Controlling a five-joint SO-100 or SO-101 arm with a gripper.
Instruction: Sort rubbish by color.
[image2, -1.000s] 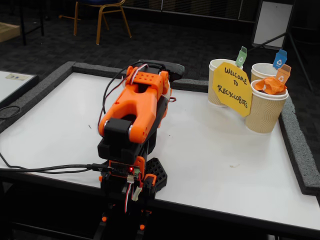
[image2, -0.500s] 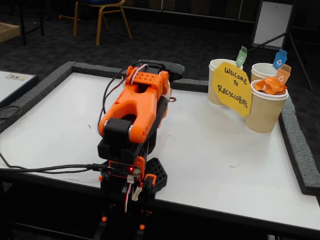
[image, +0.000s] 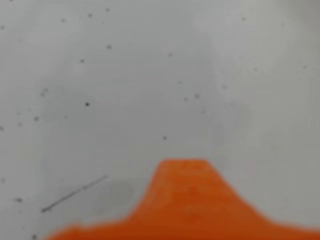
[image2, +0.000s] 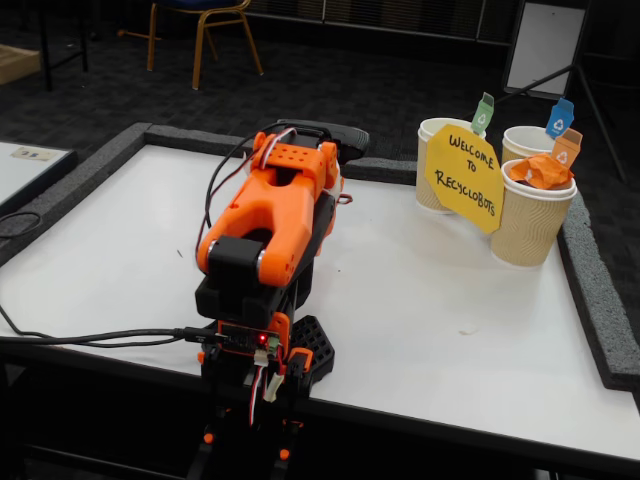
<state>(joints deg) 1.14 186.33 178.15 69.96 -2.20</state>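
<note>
An orange crumpled wad of rubbish (image2: 540, 170) sits in the top of the nearest beige ribbed cup (image2: 530, 225) at the table's right. The orange arm (image2: 270, 215) is folded down over its base at the front of the white table (image2: 420, 310), well left of the cups. Its gripper is hidden under the arm in the fixed view. In the wrist view only one blurred orange finger (image: 182, 200) shows at the bottom, close over bare white tabletop, with nothing held in sight. How the jaws stand does not show.
Two more cups (image2: 430, 165) (image2: 522, 140) stand behind the front one, with green, blue and orange tags. A yellow "Welcome to Recyclobots" sign (image2: 465, 178) leans on them. A grey foam border (image2: 600, 300) rims the table. Cables (image2: 90, 338) trail off the front left.
</note>
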